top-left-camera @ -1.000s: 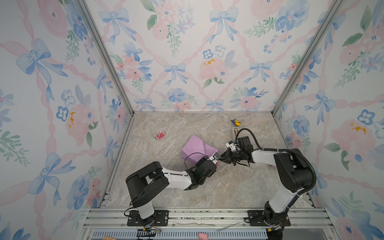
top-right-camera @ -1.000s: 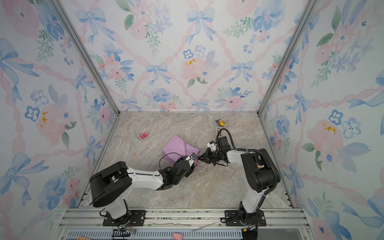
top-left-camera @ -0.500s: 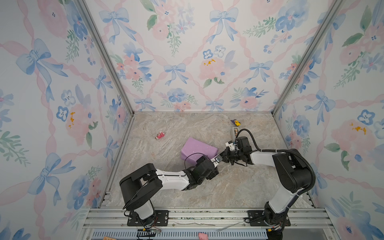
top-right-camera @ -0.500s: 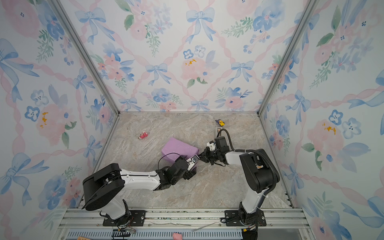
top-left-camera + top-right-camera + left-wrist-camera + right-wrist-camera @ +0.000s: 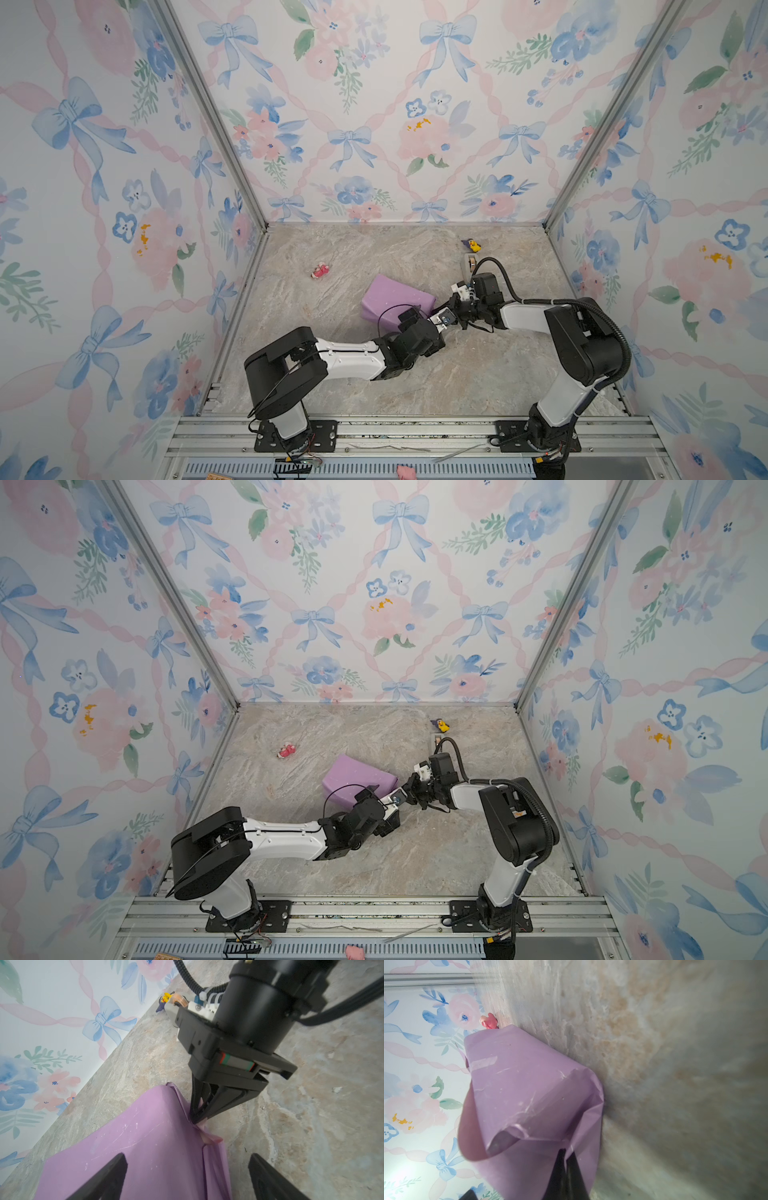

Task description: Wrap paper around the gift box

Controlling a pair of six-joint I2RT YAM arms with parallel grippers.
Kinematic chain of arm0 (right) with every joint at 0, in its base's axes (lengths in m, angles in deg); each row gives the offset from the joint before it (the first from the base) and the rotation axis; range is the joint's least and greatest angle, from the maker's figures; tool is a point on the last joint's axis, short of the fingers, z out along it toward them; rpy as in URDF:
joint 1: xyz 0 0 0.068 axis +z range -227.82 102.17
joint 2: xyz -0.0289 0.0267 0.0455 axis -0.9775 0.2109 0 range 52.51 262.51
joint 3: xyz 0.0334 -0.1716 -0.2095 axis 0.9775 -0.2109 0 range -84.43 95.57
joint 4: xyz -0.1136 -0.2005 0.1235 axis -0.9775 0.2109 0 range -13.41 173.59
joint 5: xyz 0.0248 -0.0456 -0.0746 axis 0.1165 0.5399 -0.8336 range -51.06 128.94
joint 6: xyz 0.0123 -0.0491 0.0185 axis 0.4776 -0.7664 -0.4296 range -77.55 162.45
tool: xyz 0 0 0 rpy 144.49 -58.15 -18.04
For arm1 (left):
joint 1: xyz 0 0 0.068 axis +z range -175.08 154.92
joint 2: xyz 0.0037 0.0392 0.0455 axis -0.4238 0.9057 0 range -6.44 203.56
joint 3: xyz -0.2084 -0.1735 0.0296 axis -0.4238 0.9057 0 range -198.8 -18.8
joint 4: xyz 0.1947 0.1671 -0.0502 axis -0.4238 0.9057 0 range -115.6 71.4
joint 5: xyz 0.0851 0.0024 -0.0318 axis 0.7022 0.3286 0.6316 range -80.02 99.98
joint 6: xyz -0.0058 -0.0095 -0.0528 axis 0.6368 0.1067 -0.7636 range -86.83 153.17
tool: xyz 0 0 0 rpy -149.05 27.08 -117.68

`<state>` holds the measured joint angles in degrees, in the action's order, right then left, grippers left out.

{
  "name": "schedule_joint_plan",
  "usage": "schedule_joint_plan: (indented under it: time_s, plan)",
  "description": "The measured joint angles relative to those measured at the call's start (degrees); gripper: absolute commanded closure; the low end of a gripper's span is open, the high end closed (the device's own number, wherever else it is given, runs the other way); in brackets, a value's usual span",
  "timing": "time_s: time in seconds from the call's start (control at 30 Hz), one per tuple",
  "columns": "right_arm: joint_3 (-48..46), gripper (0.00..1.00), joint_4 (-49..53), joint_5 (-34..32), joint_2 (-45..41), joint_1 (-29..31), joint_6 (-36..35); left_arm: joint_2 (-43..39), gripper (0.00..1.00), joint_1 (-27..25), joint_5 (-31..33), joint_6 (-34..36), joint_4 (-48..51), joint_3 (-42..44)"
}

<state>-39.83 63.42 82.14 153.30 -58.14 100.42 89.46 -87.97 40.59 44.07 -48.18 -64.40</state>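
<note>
Currently, paper (image 5: 395, 297): lilac side out, covering the gift box, mid table (image 5: 478, 374).
Right gripper (image 5: 196, 1120): pressed together on the paper's end flap.
Left gripper (image 5: 187, 1156): spread wide, empty.
Approach: flap lies straight ahead of the left jaws.

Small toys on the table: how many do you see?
2. Pink toy, left of the paper; yellow toy, far right, near the tape dispenser. Others may be hidden.
</note>
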Motion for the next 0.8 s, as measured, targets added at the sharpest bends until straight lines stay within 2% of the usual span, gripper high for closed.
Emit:
schedule_joint_plan:
  time_s: [0.23,0.43,0.73,0.8]
  plan:
    - [-0.02,1.00,-0.11,0.02,0.00,0.00,0.17,4.61,0.06,-0.48,3.10,-0.55,0.04,-0.81]
    - [-0.04,1.00,-0.66,0.02,0.00,0.15,0.61,6.86,0.10,-0.52,6.12,-1.22,-0.04,-1.11]
    - [-0.07,1.00,-1.73,0.02,0.00,0.48,1.44,8.63,0.25,-0.57,9.68,-4.33,-2.43,-1.60]
    - [-0.07,0.99,-2.19,0.00,0.00,0.66,1.66,8.68,0.34,-0.57,10.23,-5.35,-3.08,-1.42]
